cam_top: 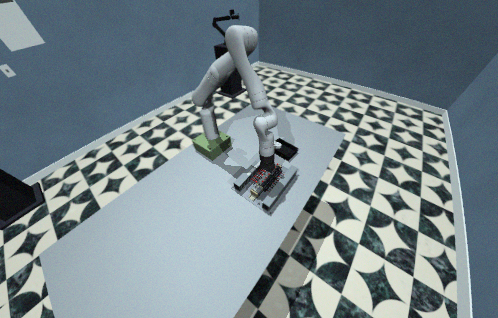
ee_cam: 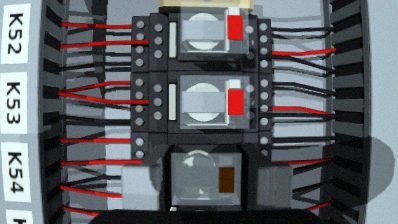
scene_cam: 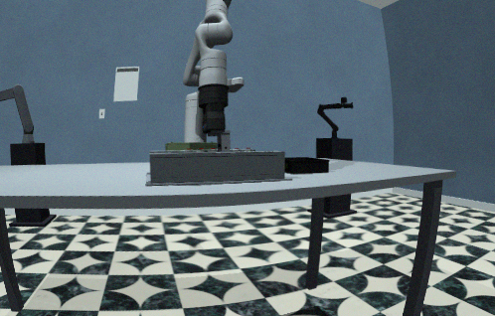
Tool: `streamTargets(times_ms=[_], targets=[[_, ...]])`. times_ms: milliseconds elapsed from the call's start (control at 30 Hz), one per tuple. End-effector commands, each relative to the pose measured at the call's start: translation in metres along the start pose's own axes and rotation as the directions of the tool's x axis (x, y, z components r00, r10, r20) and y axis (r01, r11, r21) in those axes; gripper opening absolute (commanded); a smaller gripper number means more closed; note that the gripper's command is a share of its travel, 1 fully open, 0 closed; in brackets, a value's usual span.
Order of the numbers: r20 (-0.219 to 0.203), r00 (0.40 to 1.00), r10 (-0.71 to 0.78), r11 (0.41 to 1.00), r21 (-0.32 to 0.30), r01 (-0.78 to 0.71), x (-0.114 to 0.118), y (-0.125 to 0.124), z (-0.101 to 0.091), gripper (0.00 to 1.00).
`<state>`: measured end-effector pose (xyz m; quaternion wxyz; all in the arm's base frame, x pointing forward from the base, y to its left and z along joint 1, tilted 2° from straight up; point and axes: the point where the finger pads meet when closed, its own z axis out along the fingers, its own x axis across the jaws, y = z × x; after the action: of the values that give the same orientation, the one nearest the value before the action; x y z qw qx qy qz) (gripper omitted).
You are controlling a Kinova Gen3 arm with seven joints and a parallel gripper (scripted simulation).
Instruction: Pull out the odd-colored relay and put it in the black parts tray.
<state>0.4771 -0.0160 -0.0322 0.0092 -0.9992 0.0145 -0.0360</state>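
The relay panel (cam_top: 288, 179) (scene_cam: 216, 168) lies flat on the table's right half. In the wrist view its rows are labelled K52, K53 and K54. Two clear relays with red buttons (ee_cam: 212, 31) (ee_cam: 212, 102) sit in their black sockets. At the K54 row is the relay with the dark orange-brown button (ee_cam: 205, 175). My gripper (ee_cam: 205, 168) (cam_top: 265, 167) (scene_cam: 219, 141) points straight down over the panel. Its grey finger pads press on that relay's left and right sides. The black parts tray (cam_top: 288, 149) (scene_cam: 306, 165) lies just beyond the panel; I see nothing inside it.
Red and black wires run from the sockets to slotted ducts on both panel sides. The arm's green base block (cam_top: 212, 145) stands at the table's far left edge. Two other arms on black pedestals (scene_cam: 27, 149) (scene_cam: 334, 146) stand on the floor behind the table.
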Motion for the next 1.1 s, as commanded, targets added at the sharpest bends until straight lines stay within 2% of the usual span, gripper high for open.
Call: streamTargets(times_ms=[0,1067], targets=[[-0.004,1.000,0.000,1.000,0.000,0.000,0.0009,0.0000,-0.0008,0.00],[0.047,0.999,0.000,1.000,0.000,0.000,0.0024,0.0000,-0.0009,0.00]])
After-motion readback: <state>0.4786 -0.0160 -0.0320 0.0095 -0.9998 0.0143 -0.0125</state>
